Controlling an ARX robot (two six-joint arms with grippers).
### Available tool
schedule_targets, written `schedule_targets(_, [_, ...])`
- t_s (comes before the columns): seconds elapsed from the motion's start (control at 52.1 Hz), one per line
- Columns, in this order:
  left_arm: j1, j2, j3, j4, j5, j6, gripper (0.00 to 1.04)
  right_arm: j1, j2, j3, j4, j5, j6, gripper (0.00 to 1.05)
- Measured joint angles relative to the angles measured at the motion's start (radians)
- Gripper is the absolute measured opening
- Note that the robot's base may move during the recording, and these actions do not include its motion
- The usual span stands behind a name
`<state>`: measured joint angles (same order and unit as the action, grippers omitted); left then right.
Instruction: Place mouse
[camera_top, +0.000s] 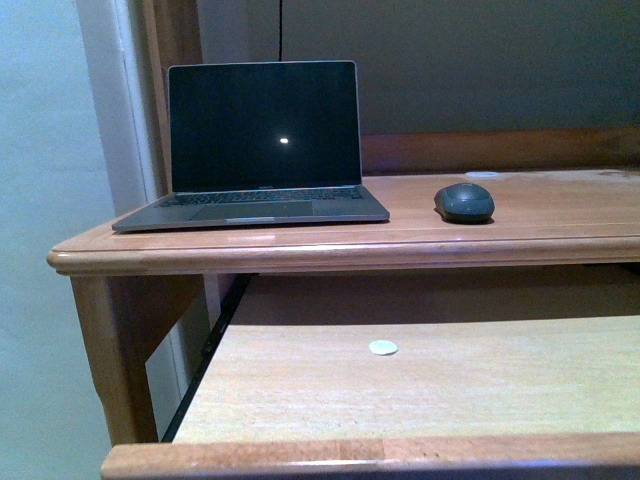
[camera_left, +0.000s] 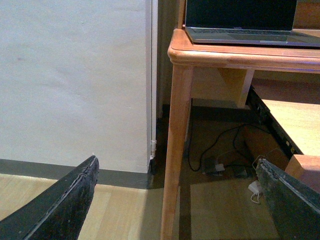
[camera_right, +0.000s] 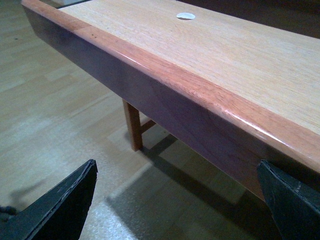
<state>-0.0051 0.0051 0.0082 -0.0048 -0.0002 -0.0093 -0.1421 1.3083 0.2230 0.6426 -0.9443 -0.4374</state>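
Note:
The mouse (camera_top: 465, 202), a small dark oval with a domed top, lies on the upper wooden desktop (camera_top: 540, 225), to the right of the laptop. Neither arm shows in the front view. My left gripper (camera_left: 177, 172) is open, low beside the desk's left leg (camera_left: 175, 150), with only floor between its fingers. My right gripper (camera_right: 177, 172) is open too, hanging below the front edge of the pull-out shelf (camera_right: 200, 90), nothing between its fingers. Neither wrist view shows the mouse.
An open laptop (camera_top: 260, 145) with a dark screen stands at the desktop's left. A small white round sticker (camera_top: 383, 347) lies on the lower pull-out shelf (camera_top: 420, 385). Cables and adapters (camera_left: 220, 165) lie on the floor under the desk. A wall (camera_left: 75, 80) is at left.

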Motion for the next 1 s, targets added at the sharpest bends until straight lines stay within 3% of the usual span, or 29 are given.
schedule_targets(0.096, [0.000,0.000,0.000,0.000,0.000,0.000,0.97,0.080,0.078,0.020,0.133,0.111,0.079,0.97])
schedule_targets(0.23, [0.000,0.000,0.000,0.000,0.000,0.000,0.97,0.235,0.243,0.137,0.296,0.370,0.230,0.97])
schedule_targets(0.345, [0.000,0.000,0.000,0.000,0.000,0.000,0.97,0.334,0.369,0.285,0.310,0.615,0.303,0.97])
schedule_targets(0.537, [0.000,0.000,0.000,0.000,0.000,0.000,0.97,0.428,0.511,0.484,0.251,0.896,0.338,0.97])
schedule_targets(0.806, [0.000,0.000,0.000,0.000,0.000,0.000,0.97,0.463,0.604,0.627,0.175,1.119,0.361,0.97])
schedule_targets(0.998, [0.000,0.000,0.000,0.000,0.000,0.000,0.97,0.463,0.615,0.638,0.159,1.148,0.381,0.97])
